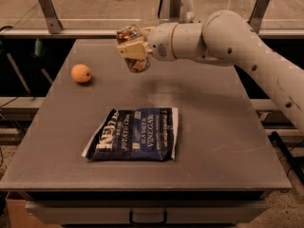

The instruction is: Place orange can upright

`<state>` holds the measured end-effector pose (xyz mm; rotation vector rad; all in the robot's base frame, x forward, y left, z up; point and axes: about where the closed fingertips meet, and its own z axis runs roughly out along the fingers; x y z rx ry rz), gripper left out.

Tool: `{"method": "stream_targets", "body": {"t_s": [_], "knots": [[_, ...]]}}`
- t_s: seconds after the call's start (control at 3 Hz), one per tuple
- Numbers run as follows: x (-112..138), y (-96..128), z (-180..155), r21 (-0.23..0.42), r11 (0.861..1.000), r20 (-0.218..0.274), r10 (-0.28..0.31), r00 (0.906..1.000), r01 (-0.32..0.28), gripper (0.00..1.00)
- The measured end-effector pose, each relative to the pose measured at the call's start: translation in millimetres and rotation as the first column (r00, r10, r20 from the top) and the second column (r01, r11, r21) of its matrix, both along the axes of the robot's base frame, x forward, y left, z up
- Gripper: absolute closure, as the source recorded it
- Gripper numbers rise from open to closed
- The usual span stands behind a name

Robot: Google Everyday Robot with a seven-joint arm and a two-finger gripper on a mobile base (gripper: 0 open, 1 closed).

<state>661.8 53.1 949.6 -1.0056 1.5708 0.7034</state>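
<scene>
The gripper [132, 50] is hovering over the bench [216, 127] beyond the chip bag [135, 134], its fingers clasping the orange can [139, 64], tilted in mid-air. Let go at that lean, the can is risking a topple and a roll toward the bag or the orange fruit [81, 73] beyond the bag's left end. Bare bench is lying open beyond the bag, well inside the edges.

A grey table [228, 141] stands before metal railing posts [47, 8] and pale floor [95, 4].
</scene>
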Motion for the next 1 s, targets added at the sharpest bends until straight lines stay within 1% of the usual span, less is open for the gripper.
{"method": "stream_targets", "body": {"t_s": [0.33, 0.67, 1.0], "knots": [[3, -7, -4, 0.045, 0.996, 0.061, 0.074, 0.9953, -0.077, 1.0], [2, -9, -19, 0.017, 0.987, 0.072, 0.156, 0.9851, -0.158, 1.0], [1, -11, -39, -0.013, 0.976, 0.043, 0.219, 0.9748, -0.219, 0.83]]}}
